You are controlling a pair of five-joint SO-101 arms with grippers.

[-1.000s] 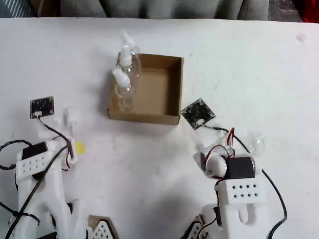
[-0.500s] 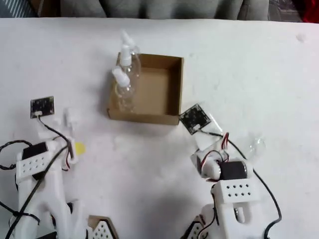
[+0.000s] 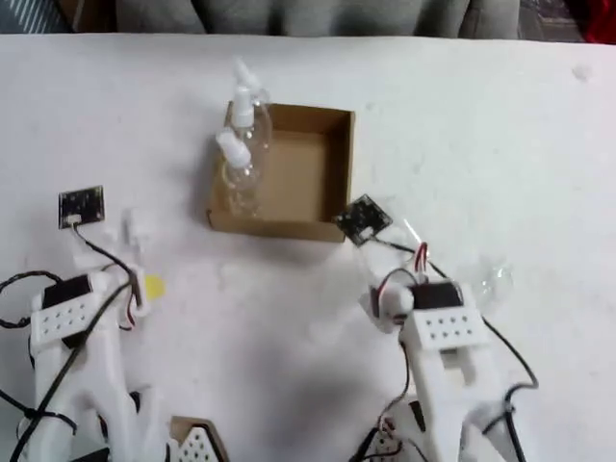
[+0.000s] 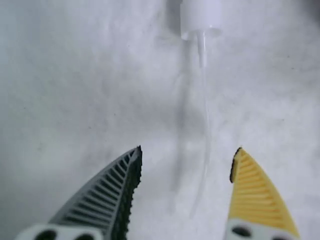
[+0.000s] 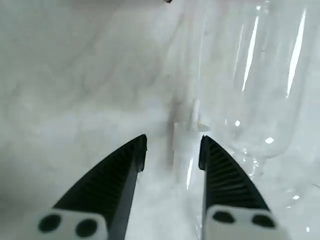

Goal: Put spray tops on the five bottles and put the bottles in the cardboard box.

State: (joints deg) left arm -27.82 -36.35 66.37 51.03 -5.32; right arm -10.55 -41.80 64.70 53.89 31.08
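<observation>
Left gripper (image 4: 188,149) was seen with its grey and yellow fingers spread wide above the white table (image 4: 75,75). The thin tube of a spray top (image 4: 201,20) was laid between them, ungripped. Right gripper (image 5: 173,137) was held with its black fingers apart, and a second spray top (image 5: 185,140) was seen between the tips, just beside a clear bottle (image 5: 255,75). Three capped bottles (image 3: 236,168) were seen in the cardboard box (image 3: 279,223), on the side nearer the left arm.
</observation>
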